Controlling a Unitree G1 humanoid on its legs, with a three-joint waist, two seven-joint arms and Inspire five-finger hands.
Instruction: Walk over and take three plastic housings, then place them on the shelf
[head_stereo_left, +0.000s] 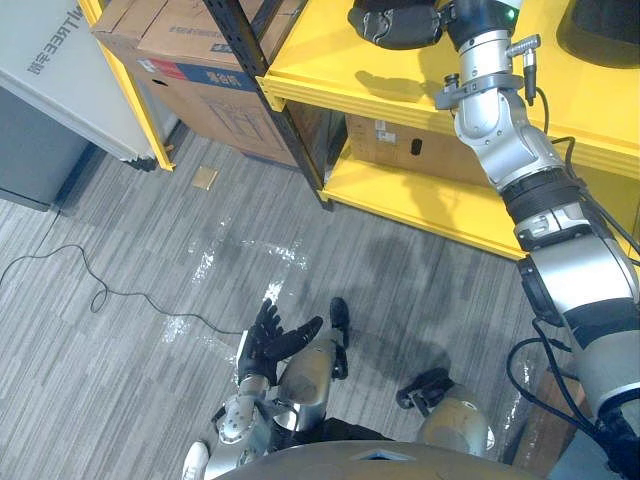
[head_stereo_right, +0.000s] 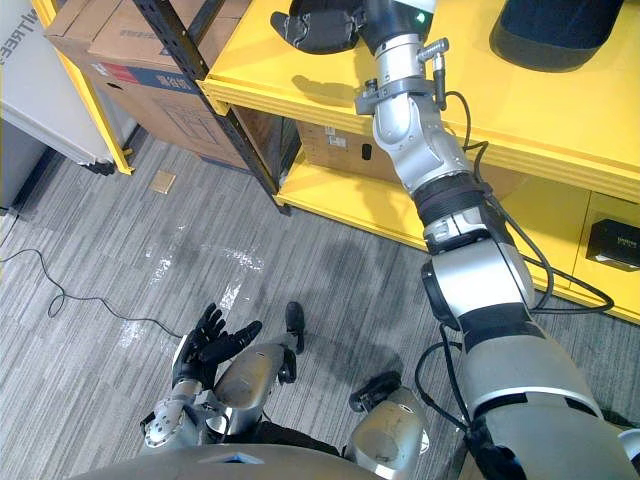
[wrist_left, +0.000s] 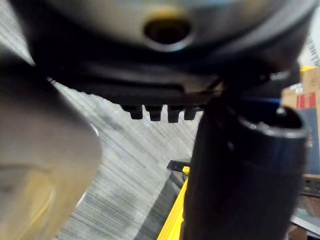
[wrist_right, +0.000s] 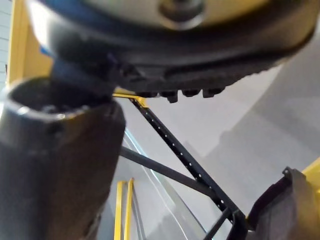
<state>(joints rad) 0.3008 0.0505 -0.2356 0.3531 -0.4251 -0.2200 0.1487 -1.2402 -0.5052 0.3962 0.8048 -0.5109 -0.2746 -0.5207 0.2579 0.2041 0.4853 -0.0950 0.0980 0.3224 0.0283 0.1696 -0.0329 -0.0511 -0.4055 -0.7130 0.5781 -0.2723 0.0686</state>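
A dark plastic housing (head_stereo_left: 393, 24) lies on the top yellow shelf (head_stereo_left: 330, 70), and its edge (wrist_right: 280, 205) shows in the right wrist view. My right arm reaches up to the shelf, with the right hand (head_stereo_left: 468, 14) right beside that housing. Its thumb (wrist_right: 55, 165) and straight fingers hold nothing. The housing (head_stereo_right: 555, 35) sits to the right of the hand. My left hand (head_stereo_left: 272, 338) hangs low over the grey floor, fingers spread and empty.
A black rack upright (head_stereo_left: 250, 50) stands left of the shelf, with cardboard boxes (head_stereo_left: 190, 60) behind it. A lower yellow shelf (head_stereo_left: 420, 195) carries another box (head_stereo_left: 400, 140). A white cabinet (head_stereo_left: 60, 70) stands at far left. A small black box (head_stereo_right: 612, 243) sits at the right.
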